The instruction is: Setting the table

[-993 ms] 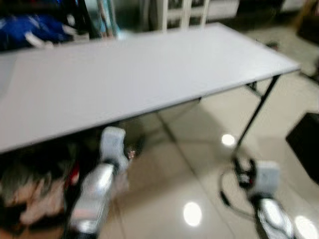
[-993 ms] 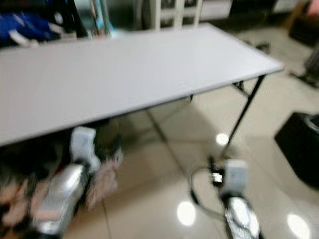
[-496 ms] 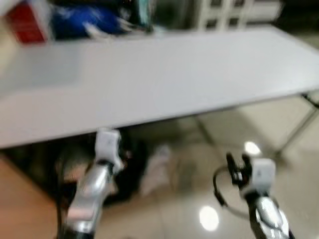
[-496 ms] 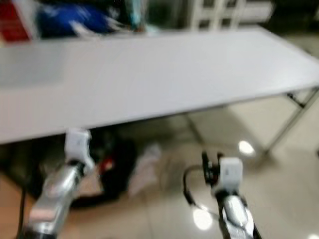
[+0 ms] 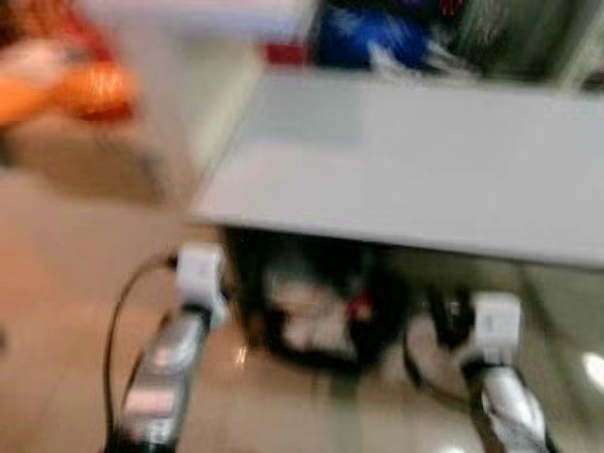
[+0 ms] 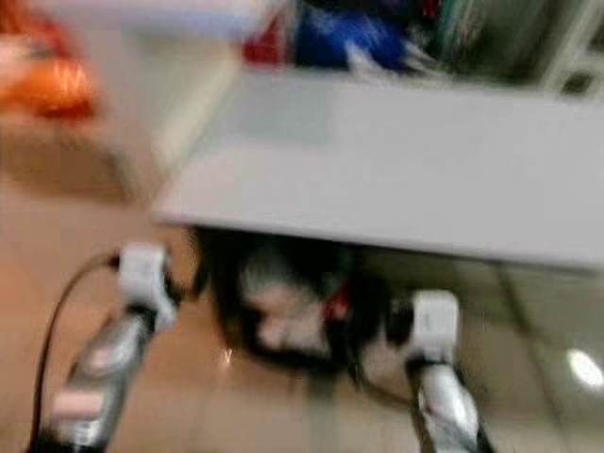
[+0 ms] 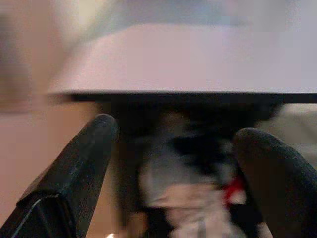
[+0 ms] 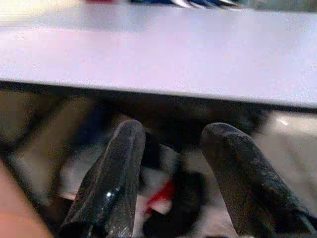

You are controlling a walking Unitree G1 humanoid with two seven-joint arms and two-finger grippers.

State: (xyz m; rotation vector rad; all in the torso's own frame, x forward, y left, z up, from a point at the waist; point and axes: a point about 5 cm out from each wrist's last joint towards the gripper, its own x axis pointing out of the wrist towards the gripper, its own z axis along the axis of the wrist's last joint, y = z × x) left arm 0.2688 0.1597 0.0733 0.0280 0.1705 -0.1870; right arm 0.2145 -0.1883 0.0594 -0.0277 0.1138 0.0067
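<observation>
- The table (image 5: 425, 170) stands in front of the robot, a long pale grey top seen from its near edge, and as far as the blurred head views show, its surface holds no plate, cup or cutlery.
- Judging from that, the setting of the table is at its very start: nothing is laid out yet, and everything is left to do.
- The left gripper (image 7: 173, 163) hangs low in front of the table edge; its two black fingers (image 7: 79, 163) stand wide apart with nothing between them.
- The right gripper (image 8: 173, 173) is also low, pointing under the table edge; its fingers (image 8: 119, 173) are apart, with a narrower gap, and hold nothing.
- Both silver arms show in the head views, the left arm (image 5: 175, 354) on the left, the right arm (image 5: 495, 377) on the right, each below the level of the table top.
- Under the table lies a dark heap (image 5: 321, 311) of bags or cloth with white and red patches; the blur hides what it is.
- Behind the table a blue bundle (image 5: 373, 33) rests by the far edge, and off to the robot's left there is an orange blur (image 5: 66, 85) that cannot be made out.
- No tableware can be made out in these pictures, so the robot probably has to find and fetch some first.
- The strong smear suggests the head is turning or the robot walking, so positions are rough.
</observation>
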